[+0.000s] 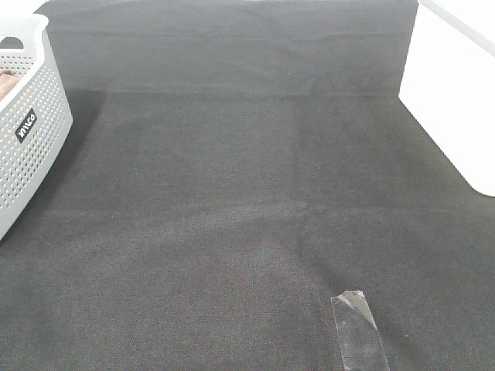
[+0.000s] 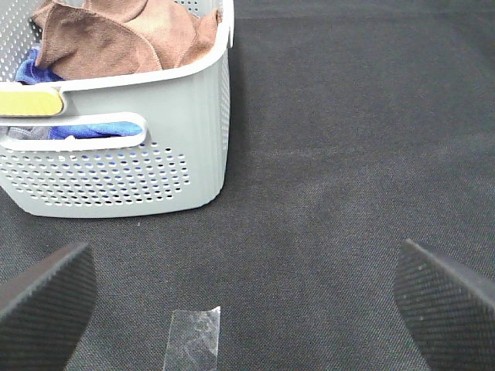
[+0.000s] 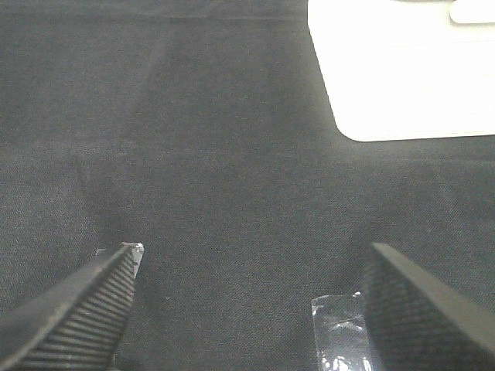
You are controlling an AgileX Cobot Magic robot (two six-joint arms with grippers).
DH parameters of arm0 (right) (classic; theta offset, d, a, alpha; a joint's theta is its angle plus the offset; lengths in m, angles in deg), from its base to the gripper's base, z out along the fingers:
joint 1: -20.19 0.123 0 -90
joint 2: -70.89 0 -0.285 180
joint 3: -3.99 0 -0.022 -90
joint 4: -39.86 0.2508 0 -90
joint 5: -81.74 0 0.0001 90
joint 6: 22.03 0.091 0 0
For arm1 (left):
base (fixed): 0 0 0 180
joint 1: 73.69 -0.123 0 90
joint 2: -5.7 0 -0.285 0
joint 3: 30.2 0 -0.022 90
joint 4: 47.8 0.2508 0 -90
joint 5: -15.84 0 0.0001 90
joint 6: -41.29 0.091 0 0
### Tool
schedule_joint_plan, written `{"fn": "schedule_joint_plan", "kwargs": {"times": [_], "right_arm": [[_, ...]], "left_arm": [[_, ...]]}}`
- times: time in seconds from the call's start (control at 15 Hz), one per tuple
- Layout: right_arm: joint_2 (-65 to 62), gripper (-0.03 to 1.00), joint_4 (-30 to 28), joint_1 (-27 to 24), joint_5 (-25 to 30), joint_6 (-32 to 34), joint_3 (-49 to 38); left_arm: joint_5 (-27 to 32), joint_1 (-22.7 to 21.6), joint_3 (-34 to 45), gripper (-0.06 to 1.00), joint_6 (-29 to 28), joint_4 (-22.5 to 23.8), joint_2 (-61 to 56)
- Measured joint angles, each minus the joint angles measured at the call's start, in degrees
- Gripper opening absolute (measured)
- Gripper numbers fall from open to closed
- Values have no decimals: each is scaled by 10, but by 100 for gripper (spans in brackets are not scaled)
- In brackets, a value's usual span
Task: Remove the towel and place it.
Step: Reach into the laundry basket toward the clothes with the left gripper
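The brown towel (image 2: 124, 39) lies crumpled in a grey perforated basket (image 2: 155, 166), on top of blue cloth (image 2: 31, 69). In the exterior high view the basket (image 1: 27, 131) stands at the far left edge, with a sliver of the towel (image 1: 6, 81) showing inside. My left gripper (image 2: 244, 297) is open and empty, above the dark cloth a short way in front of the basket. My right gripper (image 3: 247, 297) is open and empty over bare dark cloth. Neither gripper shows in the exterior high view.
A dark grey cloth (image 1: 247, 201) covers the table. A strip of clear tape (image 1: 357, 328) lies near the front, and shows in the left wrist view (image 2: 193, 340) and the right wrist view (image 3: 336, 332). A white panel (image 1: 452, 85) stands at the right edge.
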Motion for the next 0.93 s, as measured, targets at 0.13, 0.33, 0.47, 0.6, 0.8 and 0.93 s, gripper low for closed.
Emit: {"fn": "schedule_joint_plan", "kwargs": {"times": [0.13,0.33,0.47,0.6,0.8,0.93], "right_arm": [[0,74,0,0,0,0,0],[0,74,0,0,0,0,0],[0,74,0,0,0,0,0],[0,74,0,0,0,0,0],[0,74,0,0,0,0,0],[0,74,0,0,0,0,0]], "left_arm": [[0,0,0,99,1,0,0],[0,0,0,99,2,0,0],[0,0,0,99,2,0,0],[0,0,0,99,2,0,0],[0,0,0,99,2,0,0],[0,0,0,99,2,0,0]]}}
